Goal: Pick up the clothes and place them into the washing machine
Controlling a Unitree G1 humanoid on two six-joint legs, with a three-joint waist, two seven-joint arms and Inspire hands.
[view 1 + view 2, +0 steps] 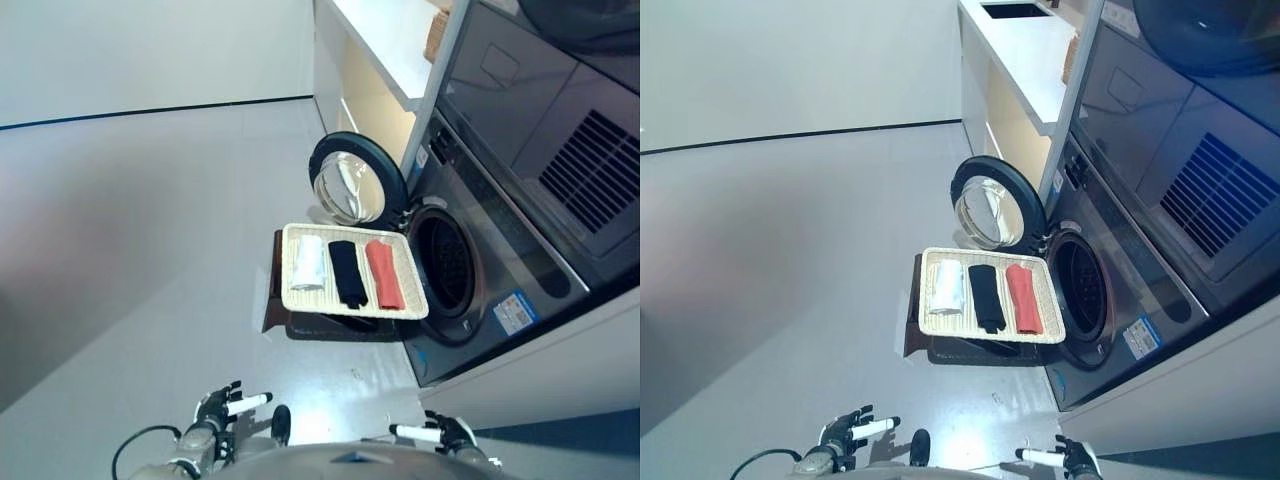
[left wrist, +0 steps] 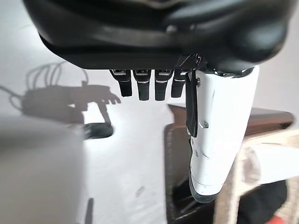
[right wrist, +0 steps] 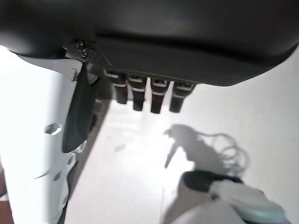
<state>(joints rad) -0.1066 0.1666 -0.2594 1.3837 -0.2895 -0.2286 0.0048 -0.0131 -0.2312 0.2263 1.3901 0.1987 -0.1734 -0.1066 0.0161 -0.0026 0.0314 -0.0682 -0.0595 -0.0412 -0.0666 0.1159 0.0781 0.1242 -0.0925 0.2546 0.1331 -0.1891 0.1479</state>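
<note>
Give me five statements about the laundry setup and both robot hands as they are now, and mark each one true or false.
1. The washing machine has its round door swung open. True.
2. Three folded clothes lie side by side in the tray: a white cloth, a black cloth and a red cloth. True.
3. The red cloth lies farthest from the machine's opening. False: it is the nearest; the white one is farthest.
4. The left robot hand holds the black cloth. False: it is empty, fingers straight, low and away from the tray.
5. The right robot hand is empty too. True.
</note>
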